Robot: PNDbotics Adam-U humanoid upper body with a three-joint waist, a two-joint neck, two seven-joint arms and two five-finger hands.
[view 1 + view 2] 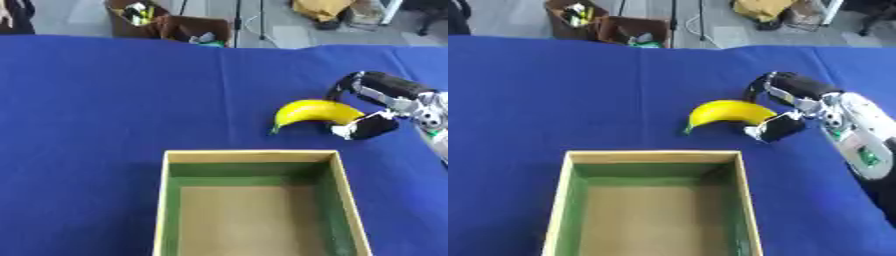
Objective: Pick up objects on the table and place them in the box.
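Wide bare blue table at left. Near centre, open-topped box with pale rim and green inner walls, nothing inside, reaching the lower edge. Just beyond its far right corner, yellow banana lying flat, curve upward. At its right end, right hand, fingers above, thumb below, curled around the fruit's end. More open cloth further right.
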